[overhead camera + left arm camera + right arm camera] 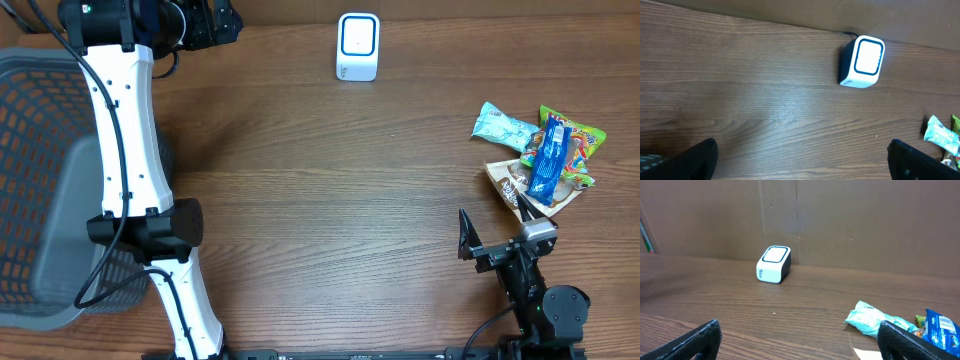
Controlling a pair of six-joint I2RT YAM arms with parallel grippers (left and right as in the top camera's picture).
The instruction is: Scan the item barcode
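Note:
A white barcode scanner (357, 45) with a dark-rimmed window stands at the table's back edge; it also shows in the left wrist view as the scanner (862, 62) and in the right wrist view as the scanner (773, 264). A pile of snack packets lies at the right: a teal packet (503, 126), a blue packet (548, 160), a green-yellow packet (578, 140). My right gripper (495, 222) is open just in front of the pile, holding nothing. My left gripper (807, 165) is open over bare wood at the back left, well left of the scanner.
A grey mesh basket (40, 150) fills the left edge of the table, with the white left arm (130, 150) running beside it. A brown-white packet (515, 185) lies under the blue one. A cardboard wall (850, 220) rises behind the scanner.

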